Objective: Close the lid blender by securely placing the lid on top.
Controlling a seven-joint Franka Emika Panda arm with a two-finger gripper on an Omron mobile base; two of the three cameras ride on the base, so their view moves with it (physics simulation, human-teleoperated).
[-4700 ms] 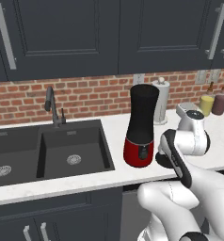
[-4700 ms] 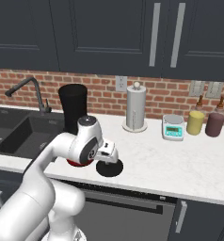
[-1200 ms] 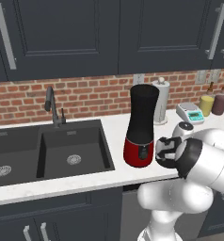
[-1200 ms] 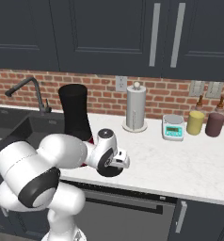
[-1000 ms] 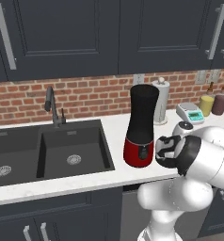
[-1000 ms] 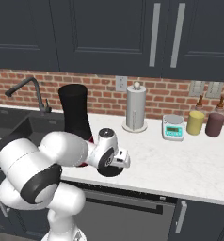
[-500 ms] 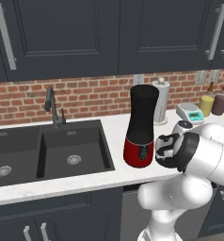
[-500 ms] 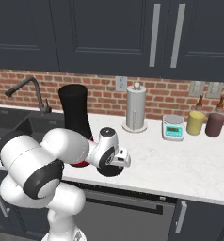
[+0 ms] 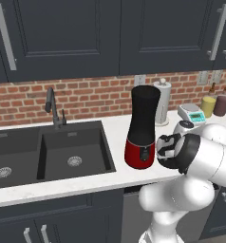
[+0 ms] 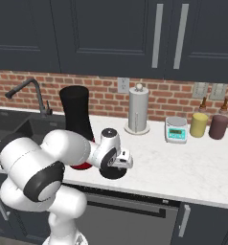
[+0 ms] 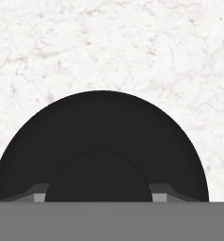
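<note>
gripper point(image 11: 100, 195): closed on raised centre of flat round black lid point(image 11: 100, 136)
lid: flat on white marble tabletop point(image 11: 109, 42)
blender: black jar, red base point(image 9: 143, 128), beside lid, uncovered

The white arm is folded tightly, its bulky elbow bulging toward the cameras and the forearm doubling back so the wrist points straight down. The hand point(image 10: 117, 165) sits low at the end of it, just in front of the wrist joint. Its two dark fingers point(image 11: 38, 195) are drawn in, closed against the raised centre of the lid point(image 11: 100, 141) directly beneath the palm.
</note>
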